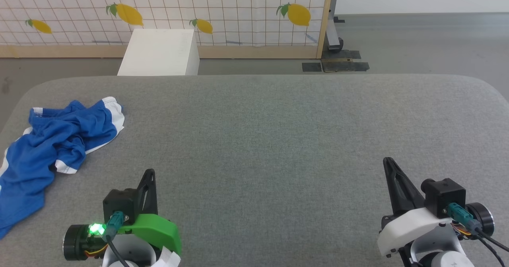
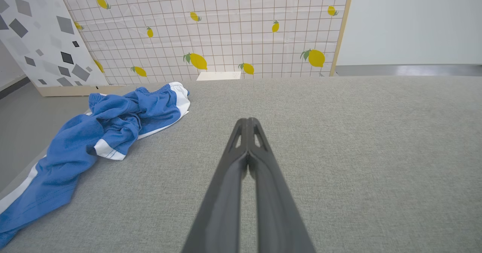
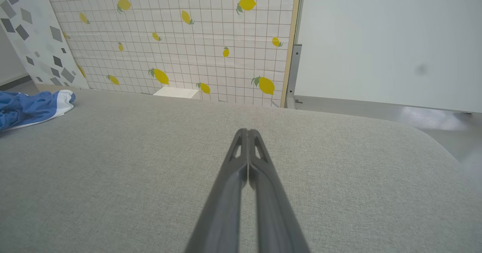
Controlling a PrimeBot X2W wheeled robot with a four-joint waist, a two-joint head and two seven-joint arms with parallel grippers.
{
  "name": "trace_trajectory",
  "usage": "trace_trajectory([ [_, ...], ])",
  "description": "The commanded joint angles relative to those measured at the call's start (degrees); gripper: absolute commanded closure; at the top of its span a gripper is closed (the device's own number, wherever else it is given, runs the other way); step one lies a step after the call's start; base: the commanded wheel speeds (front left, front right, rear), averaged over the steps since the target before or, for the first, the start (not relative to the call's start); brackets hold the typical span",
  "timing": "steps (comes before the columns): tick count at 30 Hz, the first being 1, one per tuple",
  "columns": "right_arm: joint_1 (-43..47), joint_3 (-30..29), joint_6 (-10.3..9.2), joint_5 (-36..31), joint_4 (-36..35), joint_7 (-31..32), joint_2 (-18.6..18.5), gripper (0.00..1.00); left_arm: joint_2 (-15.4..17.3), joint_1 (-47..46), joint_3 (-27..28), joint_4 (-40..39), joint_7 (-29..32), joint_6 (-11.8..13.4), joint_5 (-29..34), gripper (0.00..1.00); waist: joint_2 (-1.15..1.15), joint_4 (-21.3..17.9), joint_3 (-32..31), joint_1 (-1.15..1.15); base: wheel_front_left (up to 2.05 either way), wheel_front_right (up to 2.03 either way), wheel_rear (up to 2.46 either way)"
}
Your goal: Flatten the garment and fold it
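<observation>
The garment [image 1: 51, 148], bright blue shorts with white trim, lies crumpled at the left edge of the grey table [image 1: 278, 132]. It also appears in the left wrist view [image 2: 98, 136] and at the far left of the right wrist view [image 3: 30, 108]. My left gripper [image 1: 150, 172] is shut and empty near the front, to the right of the garment and apart from it; its fingers [image 2: 248, 122] are pressed together. My right gripper [image 1: 387, 160] is shut and empty at the front right, its tips [image 3: 247, 132] closed.
A white box [image 1: 161, 52] stands on the floor behind the table. A lemon-patterned grid panel [image 1: 199, 8] forms the backdrop, with a metal stand and floor plates [image 1: 336, 62] at its right end. The table's rounded far corners drop to grey floor.
</observation>
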Motion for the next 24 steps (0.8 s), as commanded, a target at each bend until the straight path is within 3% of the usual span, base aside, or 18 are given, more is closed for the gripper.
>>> trace_trajectory([
  [1,-1.1,0.1,0.35,-0.3,0.1,0.0,0.0,1.00,0.4,-0.8,0.2,-0.2,0.1,0.0,0.7,1.00,0.00,0.0,0.0,0.00,0.00,0.00,0.00],
  [24,-1.1,0.1,0.35,-0.3,0.1,0.0,0.0,1.00,0.4,-0.8,0.2,-0.2,0.1,0.0,0.7,1.00,0.00,0.0,0.0,0.00,0.00,0.00,0.00],
])
